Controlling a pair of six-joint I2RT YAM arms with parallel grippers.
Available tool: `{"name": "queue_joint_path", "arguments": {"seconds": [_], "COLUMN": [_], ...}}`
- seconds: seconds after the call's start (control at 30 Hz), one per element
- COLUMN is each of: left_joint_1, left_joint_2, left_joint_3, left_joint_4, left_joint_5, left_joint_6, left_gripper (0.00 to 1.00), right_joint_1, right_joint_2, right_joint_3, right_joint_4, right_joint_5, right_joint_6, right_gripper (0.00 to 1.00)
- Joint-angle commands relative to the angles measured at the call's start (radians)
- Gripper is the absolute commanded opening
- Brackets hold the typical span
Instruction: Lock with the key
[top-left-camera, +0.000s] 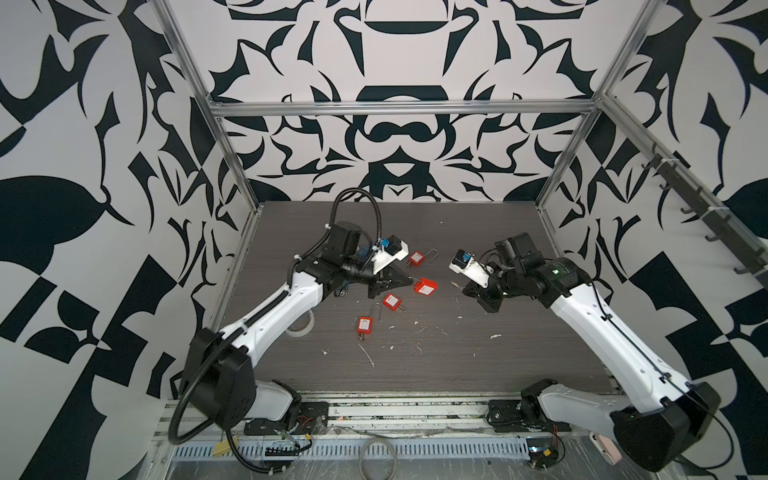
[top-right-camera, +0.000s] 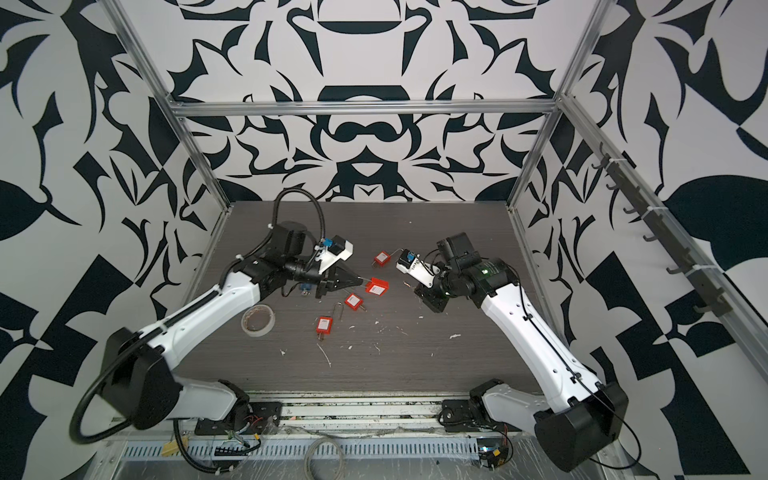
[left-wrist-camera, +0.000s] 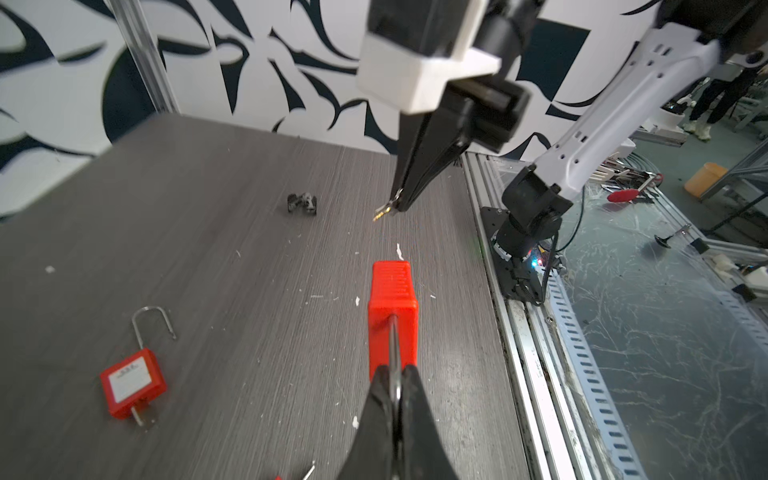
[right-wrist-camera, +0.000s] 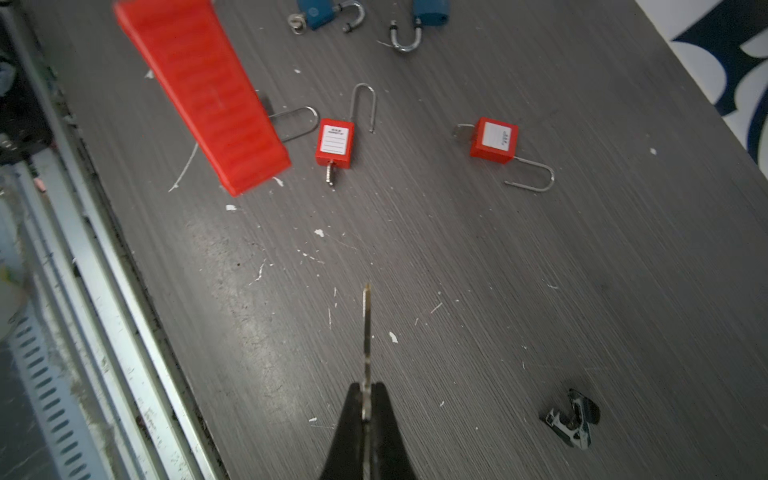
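Bare table (top-left-camera: 478, 365) between held padlock (top-left-camera: 426, 286) and key (right-wrist-camera: 366, 332): open lane. 3 loose red padlocks crowd left gripper (top-left-camera: 409, 279): far padlock (top-left-camera: 414, 258), middle padlock (top-left-camera: 391, 301), near padlock (top-left-camera: 364, 324). Tape roll (top-right-camera: 259, 329) beside left arm. Front strip free, only white scraps.

Red padlock (left-wrist-camera: 392, 307): ribbed body, shackle pinched in left gripper (left-wrist-camera: 395, 380), jutting past its tips. Key (right-wrist-camera: 366, 328): slim blade, protruding from right gripper (right-wrist-camera: 365, 390).

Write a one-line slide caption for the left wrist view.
The left gripper holds a red padlock by its shackle, opposite the key pinched in the right gripper.
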Motion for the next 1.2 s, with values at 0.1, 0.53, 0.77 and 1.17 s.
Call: {"name": "queue_joint_path", "arguments": {"seconds": [0.1, 0.53, 0.77, 1.17], "left_joint_1": [-0.067, -0.181, -0.219, -0.265], "left_joint_2": [0.198, 0.525, 0.661, 0.838], "left_joint_3": [0.18, 0.458, 0.597, 0.828], "left_joint_4": [-0.261, -0.498, -0.603, -0.751], "left_joint_5": [-0.062, -0.186, -0.234, -0.272], "left_joint_6": [0.051, 0.097, 0.127, 0.139], "left_gripper": [0.0, 0.0, 0.0, 0.0], "right_joint_1": [-0.001, -0.002, -0.002, -0.002], "right_joint_2": [-0.056, -0.08, -0.086, -0.124], "right_joint_3": [-0.05, -0.128, -0.149, -0.193], "right_joint_4": [0.066, 0.069, 0.07, 0.081], "right_joint_5": [0.172, 0.324, 0.388, 0.401], "right_joint_6": [0.193, 0.318, 0.397, 0.538], "right_gripper": [0.0, 0.0, 0.0, 0.0]}}
